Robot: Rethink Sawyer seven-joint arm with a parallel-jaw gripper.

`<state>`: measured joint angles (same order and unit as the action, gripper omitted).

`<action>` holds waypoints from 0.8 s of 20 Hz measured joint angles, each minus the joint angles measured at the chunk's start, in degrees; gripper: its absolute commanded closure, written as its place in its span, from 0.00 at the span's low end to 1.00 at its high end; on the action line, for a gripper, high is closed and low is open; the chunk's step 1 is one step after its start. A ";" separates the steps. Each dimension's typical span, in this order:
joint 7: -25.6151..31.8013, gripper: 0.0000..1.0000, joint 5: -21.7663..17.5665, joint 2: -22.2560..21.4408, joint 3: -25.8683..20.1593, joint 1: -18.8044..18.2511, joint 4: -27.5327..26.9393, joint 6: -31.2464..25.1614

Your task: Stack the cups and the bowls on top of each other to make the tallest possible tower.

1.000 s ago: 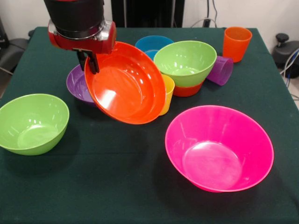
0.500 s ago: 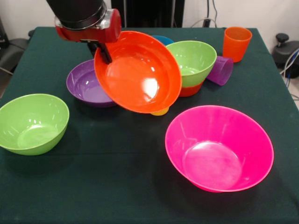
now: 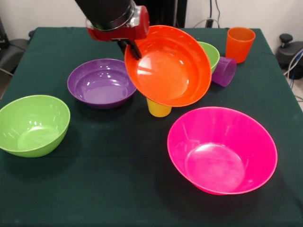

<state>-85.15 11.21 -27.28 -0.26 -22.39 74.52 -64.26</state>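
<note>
The claw (image 3: 133, 48) is clamped on the rim of the large orange bowl (image 3: 168, 66), one finger inside the wall and one outside, and holds it clear of the tabletop (image 3: 109, 179), tilted so its opening faces the camera. Glossy, thin-walled and stiff, the bowl looks light but slippery; a rim pinch like this one is probably the only workable hold, and it may let the bowl swing or slip. Behind it a green bowl (image 3: 210, 53) shows only an edge, and beneath it stands the yellow cup (image 3: 158, 109). The purple bowl (image 3: 101, 82) sits just beside. Farther out lie the tipped purple cup (image 3: 224, 71), the upright orange cup (image 3: 239, 44), the huge pink bowl (image 3: 221, 149) near the camera, and a second green bowl (image 3: 32, 124).
</note>
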 measured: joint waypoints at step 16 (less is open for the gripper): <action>0.00 1.00 0.05 -2.54 -4.68 -2.75 7.12 0.02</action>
<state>-85.15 11.26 -29.82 -4.95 -25.14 81.64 -64.24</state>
